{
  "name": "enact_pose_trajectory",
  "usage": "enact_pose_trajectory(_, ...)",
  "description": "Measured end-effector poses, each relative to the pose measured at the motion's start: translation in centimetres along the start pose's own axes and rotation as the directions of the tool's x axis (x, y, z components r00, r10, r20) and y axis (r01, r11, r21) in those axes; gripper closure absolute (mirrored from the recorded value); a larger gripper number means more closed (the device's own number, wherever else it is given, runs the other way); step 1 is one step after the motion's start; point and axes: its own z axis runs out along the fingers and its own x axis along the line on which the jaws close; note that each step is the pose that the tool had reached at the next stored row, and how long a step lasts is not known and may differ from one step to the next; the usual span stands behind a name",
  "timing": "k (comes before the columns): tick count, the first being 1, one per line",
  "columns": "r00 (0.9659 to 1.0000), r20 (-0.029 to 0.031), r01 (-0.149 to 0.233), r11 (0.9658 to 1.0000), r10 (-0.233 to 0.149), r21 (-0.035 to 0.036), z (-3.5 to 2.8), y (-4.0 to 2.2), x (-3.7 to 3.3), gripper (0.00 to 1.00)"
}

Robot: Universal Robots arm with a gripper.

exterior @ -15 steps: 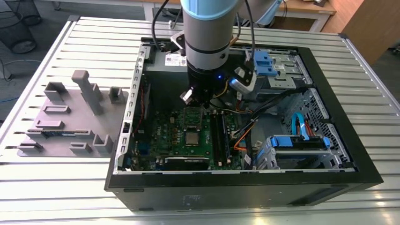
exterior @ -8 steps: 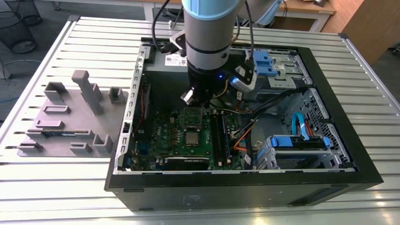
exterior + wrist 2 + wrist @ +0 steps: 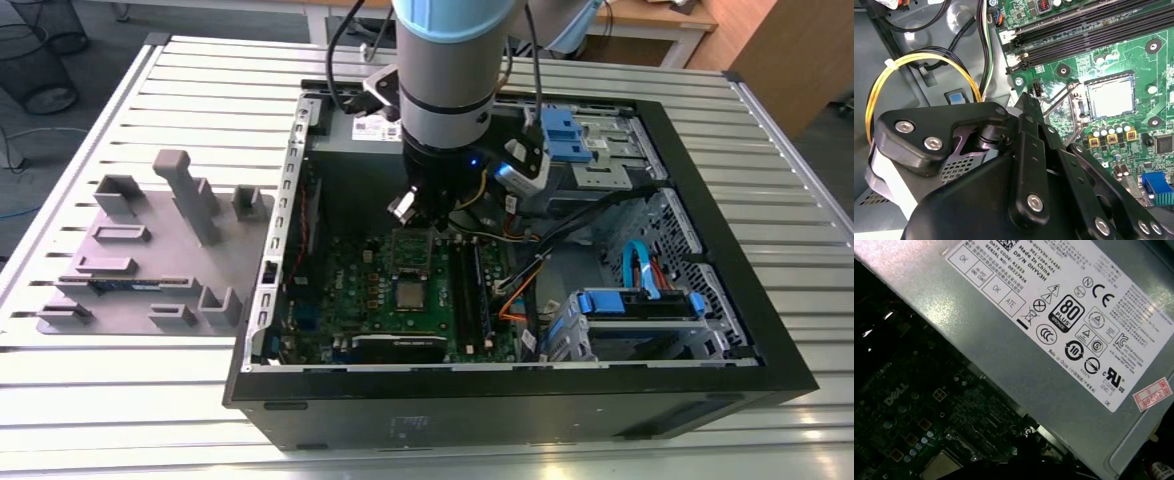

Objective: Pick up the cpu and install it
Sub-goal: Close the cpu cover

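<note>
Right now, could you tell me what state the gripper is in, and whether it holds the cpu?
Gripper: shut; the cpu sits in its socket on the motherboard, not held.

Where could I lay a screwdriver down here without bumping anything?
On the slatted table, in front of the grey fixture block, or along the strip before the computer case. Inside the case it is crowded: the arm hangs above the motherboard and its cables.

One open computer case (image 3: 747,330) holds one green motherboard (image 3: 350,290). One cpu (image 3: 412,293) and one power supply (image 3: 1054,340) show.
</note>
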Motion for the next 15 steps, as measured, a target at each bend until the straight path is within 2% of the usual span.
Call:
enact_pose_trajectory(9, 0.9999, -0.0043, 0.016, 0.9999, -0.016, 0.0018, -0.39, 0.02, -0.06, 0.89)
enact_pose_trajectory(15, 0.9996, -0.0096, 0.026, 0.9996, -0.026, 0.0055, -0.58, 0.03, -0.08, 0.89)
